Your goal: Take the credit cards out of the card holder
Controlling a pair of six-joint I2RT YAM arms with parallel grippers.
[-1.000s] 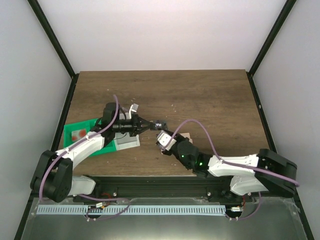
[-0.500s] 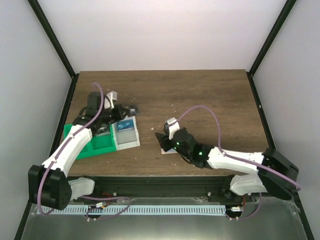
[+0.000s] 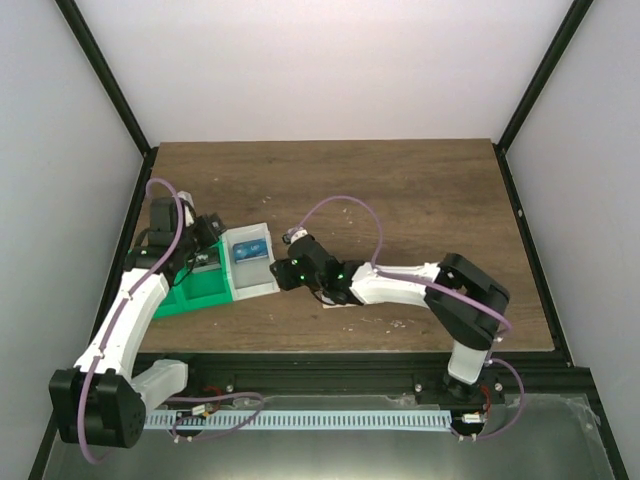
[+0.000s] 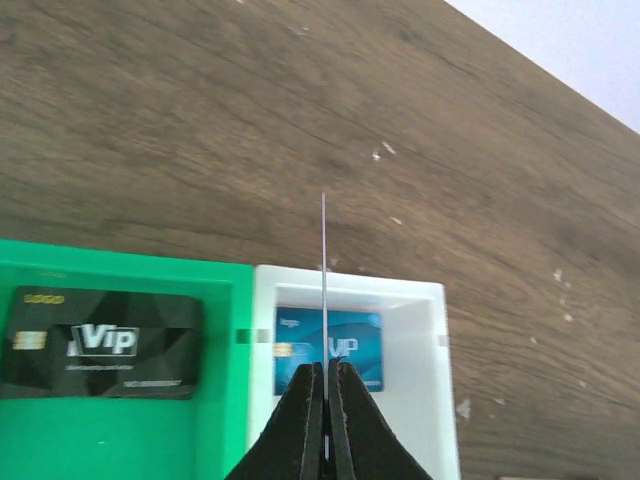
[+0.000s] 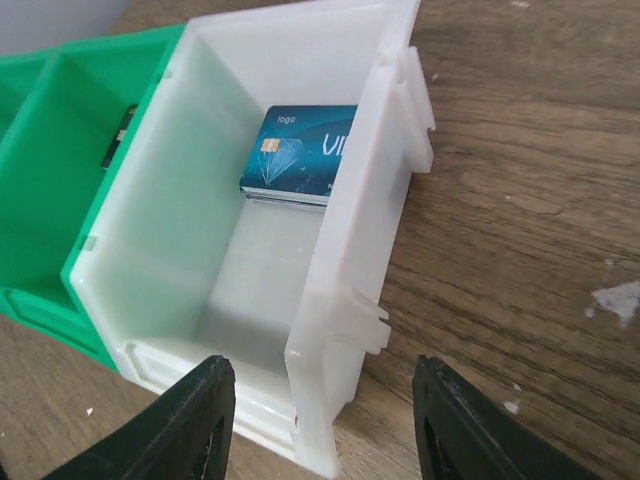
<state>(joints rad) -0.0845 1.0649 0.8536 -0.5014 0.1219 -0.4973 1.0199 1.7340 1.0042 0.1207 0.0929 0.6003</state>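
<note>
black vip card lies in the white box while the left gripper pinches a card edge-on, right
No: the left wrist view shows the black VIP card in the green tray, not the white box. The left gripper does pinch a card edge-on.

Quick colour rundown: the counter is showing dark brown wood grain with a few pale flecks. The box is looking milky, translucent white. Inside the box, the blue card is showing bright blue with white lettering and a small gold chip. Right against the box, the tray is coming across vivid green, and the black card in it is showing white VIP print plus a gold chip. Over the box, the edge-on card is showing just a thin pale line. The left hand and right hand are both looking black, with purple cables running over the white arms.
</note>
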